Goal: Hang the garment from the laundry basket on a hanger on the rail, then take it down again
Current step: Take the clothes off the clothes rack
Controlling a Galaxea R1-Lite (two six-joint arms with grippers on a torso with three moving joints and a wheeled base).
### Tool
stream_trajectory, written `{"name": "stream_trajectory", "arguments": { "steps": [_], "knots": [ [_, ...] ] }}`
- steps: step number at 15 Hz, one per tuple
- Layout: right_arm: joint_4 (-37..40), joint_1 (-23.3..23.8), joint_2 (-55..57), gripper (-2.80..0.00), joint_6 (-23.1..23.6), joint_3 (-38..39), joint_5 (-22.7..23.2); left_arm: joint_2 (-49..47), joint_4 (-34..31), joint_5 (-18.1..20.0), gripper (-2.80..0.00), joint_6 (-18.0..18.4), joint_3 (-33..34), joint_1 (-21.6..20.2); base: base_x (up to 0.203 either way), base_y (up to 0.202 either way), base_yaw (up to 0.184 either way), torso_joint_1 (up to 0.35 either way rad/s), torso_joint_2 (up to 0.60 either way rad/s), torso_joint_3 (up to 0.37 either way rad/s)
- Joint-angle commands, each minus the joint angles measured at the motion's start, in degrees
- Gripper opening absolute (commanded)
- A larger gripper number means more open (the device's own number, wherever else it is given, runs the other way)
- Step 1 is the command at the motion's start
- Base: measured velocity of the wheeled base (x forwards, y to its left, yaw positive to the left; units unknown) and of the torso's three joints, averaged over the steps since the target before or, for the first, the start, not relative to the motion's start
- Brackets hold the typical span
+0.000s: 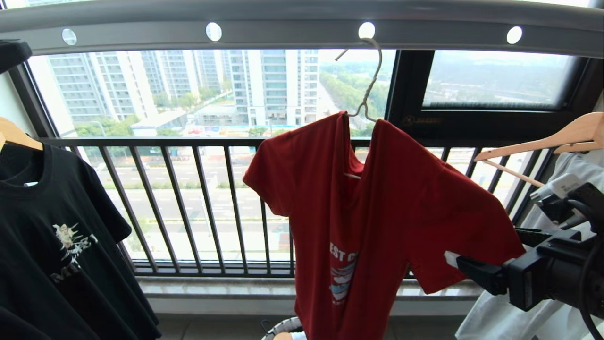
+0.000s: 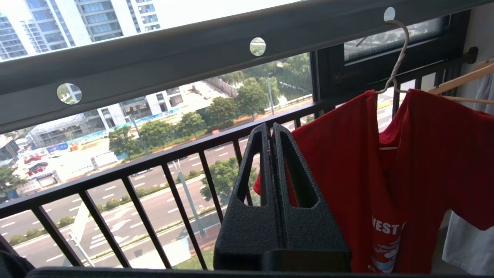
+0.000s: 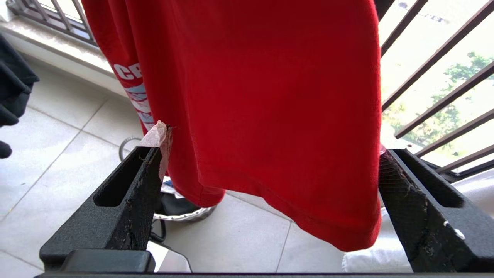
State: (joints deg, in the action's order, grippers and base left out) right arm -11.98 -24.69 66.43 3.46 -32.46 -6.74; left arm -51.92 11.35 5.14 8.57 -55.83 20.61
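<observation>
Red garment (image 1: 377,212) on hanger (image 1: 365,101), right gripper (image 3: 270,170) spread wide astride its sleeve, left gripper (image 2: 271,133) clenched empty, barely seen from head

Head cam faces the window squarely, rail (image 1: 302,28) at 12 o'clock, garment (image 1: 377,212) centre. Left wrist cam looks up from lower left, sharing rail, hanger (image 2: 397,58) and garment at 3 o'clock. Right wrist cam sits very close, probably at the sleeve hem, floor below.

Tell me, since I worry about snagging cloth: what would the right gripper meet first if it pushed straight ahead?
Most likely the red T-shirt: its lower hem and sleeve hang directly ahead of the open right gripper, between the spread fingers. The gap to the cloth is hard to judge.
</observation>
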Motion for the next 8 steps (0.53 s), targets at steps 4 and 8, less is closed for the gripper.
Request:
{"name": "stream_trajectory", "arguments": {
  "steps": [4,8],
  "knots": [
    [-0.23,4.04,1.07,-2.8,0.14,0.38,4.1,-0.11,0.07,0.04,-2.8,0.1,0.08,-0.04,0.0,0.0,0.0,0.0,0.0,0.0],
    [-0.23,4.12,1.14,-2.8,0.06,0.5,4.34,-0.2,0.05,0.04,-2.8,0.04,0.03,-0.04,0.0,0.0,0.0,0.0,0.0,0.0]
  ]
}}
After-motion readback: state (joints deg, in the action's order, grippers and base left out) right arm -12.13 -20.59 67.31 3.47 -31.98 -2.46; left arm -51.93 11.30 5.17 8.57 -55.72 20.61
